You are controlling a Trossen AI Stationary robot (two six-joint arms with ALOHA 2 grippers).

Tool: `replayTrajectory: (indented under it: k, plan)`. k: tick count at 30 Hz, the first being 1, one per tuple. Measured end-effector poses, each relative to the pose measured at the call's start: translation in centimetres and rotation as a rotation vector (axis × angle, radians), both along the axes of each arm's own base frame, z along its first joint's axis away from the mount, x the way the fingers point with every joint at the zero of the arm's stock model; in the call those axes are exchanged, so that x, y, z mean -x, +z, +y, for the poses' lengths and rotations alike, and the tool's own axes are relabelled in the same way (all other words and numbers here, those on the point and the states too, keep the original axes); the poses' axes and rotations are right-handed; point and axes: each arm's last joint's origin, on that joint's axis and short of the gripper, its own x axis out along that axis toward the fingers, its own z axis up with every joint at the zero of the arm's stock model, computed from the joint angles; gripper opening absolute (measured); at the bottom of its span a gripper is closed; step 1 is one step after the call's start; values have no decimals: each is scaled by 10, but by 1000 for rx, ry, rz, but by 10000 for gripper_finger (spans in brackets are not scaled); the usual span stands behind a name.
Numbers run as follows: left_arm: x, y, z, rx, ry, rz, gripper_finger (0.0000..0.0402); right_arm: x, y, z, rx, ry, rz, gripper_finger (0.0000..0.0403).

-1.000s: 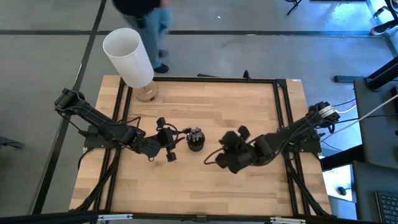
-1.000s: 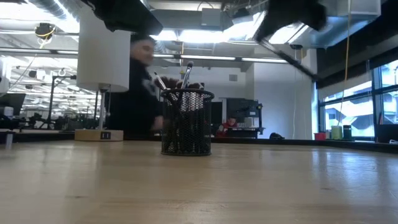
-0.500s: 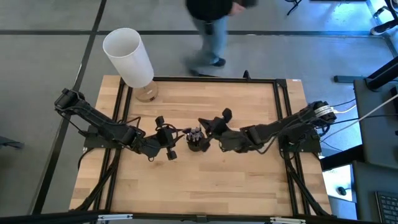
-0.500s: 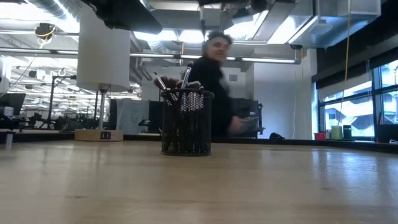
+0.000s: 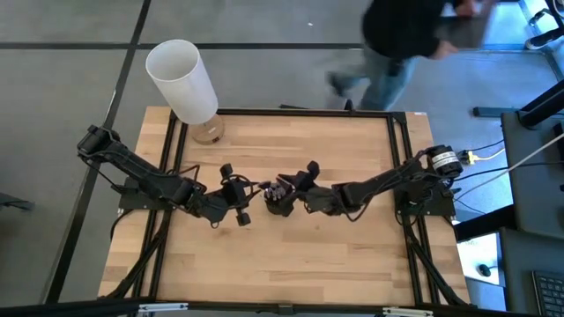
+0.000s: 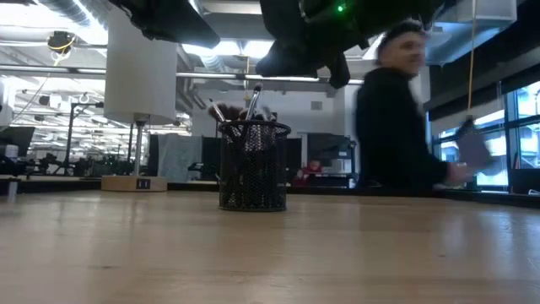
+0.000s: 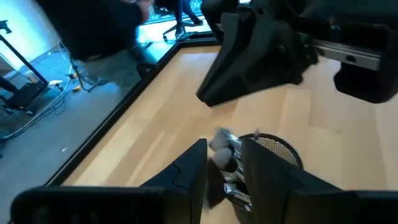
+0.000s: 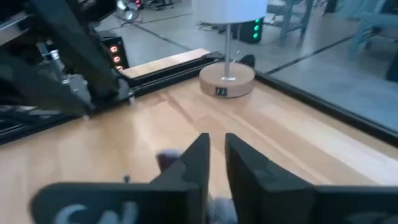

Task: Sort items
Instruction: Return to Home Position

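The brushes (image 6: 253,101) stand bristles-up in the black mesh cup (image 6: 253,167) at the middle of the bench (image 6: 354,253). The right hand (image 8: 217,138) hangs just above and beside the cup, fingers pressed nearly together, empty. The left hand (image 7: 224,144) waits on the cup's other side, slightly spread, holding nothing.

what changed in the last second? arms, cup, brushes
The right gripper moved in from farther right and nearer the front edge, toward the mesh cup; it is now just beside it, arm stretched out. Nothing visibly taken or let go. A person walked left to right behind the table. Unchanged: left gripper beside the cup, brushes standing in it, white cylinder.
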Motion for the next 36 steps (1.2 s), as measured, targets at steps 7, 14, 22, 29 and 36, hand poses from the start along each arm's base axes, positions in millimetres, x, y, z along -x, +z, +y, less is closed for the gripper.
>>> replayTrajectory:
  k: [7,14,22,29,36]
  plan:
    - [-1,0,3,1,10,0,95,1,0,-2,-4,16,3,129]
    - [0,0,0,0,7,-5,95,12,19,7,63,-29,-15,153]
    - [19,16,-7,-5,3,-88,95,53,67,16,169,214,76,137]
    - [55,8,7,21,-3,-215,95,89,90,12,90,750,143,102]
    - [77,-11,37,37,-175,-478,95,103,90,7,146,756,229,59]
